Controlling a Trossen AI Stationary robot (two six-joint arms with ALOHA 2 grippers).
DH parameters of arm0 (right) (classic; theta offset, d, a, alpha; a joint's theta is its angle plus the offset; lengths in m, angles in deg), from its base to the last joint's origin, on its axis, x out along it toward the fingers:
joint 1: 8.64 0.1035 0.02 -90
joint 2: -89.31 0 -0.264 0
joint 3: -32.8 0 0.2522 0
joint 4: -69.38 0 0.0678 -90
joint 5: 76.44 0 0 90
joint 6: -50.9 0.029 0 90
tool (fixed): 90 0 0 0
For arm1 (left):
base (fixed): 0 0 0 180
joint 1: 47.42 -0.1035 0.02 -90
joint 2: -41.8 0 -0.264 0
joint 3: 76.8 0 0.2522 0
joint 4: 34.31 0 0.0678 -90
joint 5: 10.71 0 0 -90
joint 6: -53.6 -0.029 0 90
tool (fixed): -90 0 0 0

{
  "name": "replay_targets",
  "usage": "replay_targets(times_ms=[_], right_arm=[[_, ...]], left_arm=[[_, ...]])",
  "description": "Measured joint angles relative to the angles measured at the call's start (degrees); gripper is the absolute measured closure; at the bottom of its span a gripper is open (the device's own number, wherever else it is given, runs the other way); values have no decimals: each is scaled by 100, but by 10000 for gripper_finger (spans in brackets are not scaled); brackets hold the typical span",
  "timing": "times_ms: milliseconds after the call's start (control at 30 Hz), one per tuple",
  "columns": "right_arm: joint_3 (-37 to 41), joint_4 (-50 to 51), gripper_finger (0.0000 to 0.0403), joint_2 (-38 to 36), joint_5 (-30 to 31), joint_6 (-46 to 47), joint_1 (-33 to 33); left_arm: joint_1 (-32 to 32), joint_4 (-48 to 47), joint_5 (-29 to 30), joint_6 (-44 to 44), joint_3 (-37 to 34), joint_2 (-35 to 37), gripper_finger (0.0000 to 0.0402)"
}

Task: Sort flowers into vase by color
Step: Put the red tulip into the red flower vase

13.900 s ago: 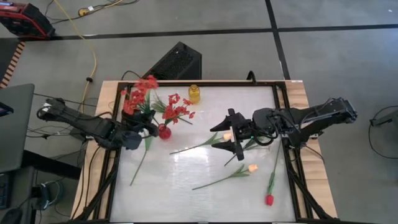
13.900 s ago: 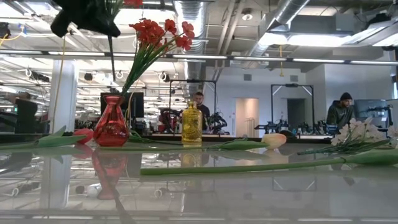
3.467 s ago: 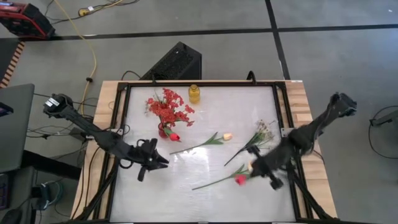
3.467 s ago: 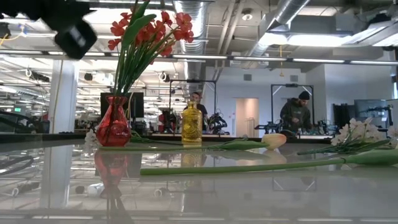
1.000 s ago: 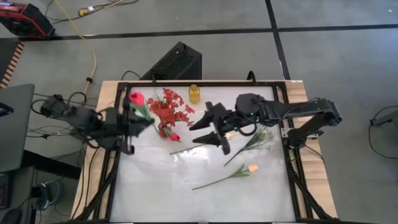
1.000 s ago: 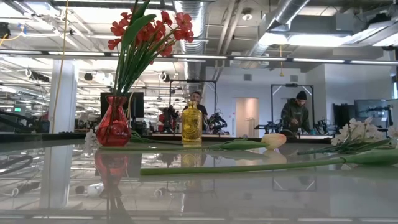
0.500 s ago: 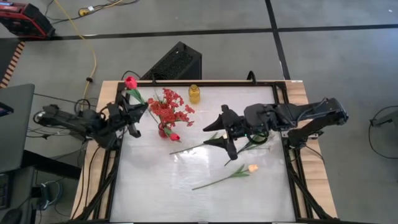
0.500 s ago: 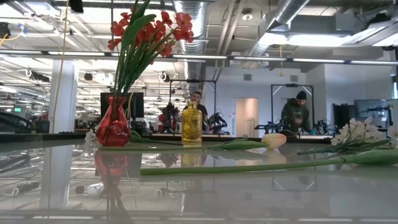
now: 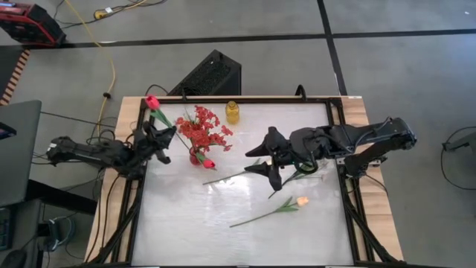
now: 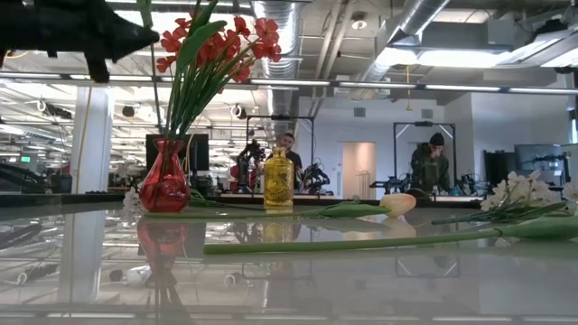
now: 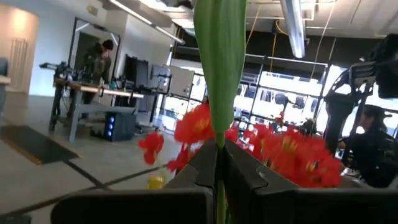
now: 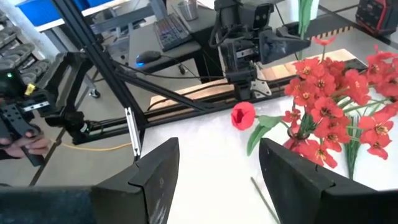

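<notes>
Since half a second ago the left arm has drawn back slightly toward its own side, and the red tulip point(image 9: 152, 101) it carries now sits a little farther out over the far left corner of the tabletop point(image 9: 223, 231). The right arm has hardly shifted.

The left gripper point(image 9: 158, 137) has its jaws shut on the tulip's green stem point(image 11: 219, 93), with the bloom raised well above the red vase point(image 9: 196, 157). That vase already holds the red sprays point(image 9: 202, 131) and another red tulip bloom point(image 9: 209, 164) at its lip. The right gripper point(image 9: 269, 165) hovers with its jaws part open and empty over the cream tulip point(image 9: 271, 160) lying mid-table. A second cream tulip point(image 9: 301, 201) lies nearer the front, the white spray point(image 9: 316, 156) sits under the right arm, and the yellow vase point(image 9: 232, 112) stands empty at the back.

The risk, as I judge it, is at the red vase's narrow, crowded neck. A long stem brought down off-line could catch the sprays, or push the light vase over. The right jaws could also nudge the cream tulip sideways rather than straddle its thin stem.
</notes>
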Motion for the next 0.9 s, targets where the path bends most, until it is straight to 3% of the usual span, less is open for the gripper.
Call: replay_targets(times_ms=[500, 900], right_arm=[[0, 579, 155, 0, -4, 0, -147], [0, 628, 155, 0, -26, -139, -208]], left_arm=[[-481, 344, -122, 211, -448, -66, 401], [-596, 77, -407, 846, -452, -1057, 401]])
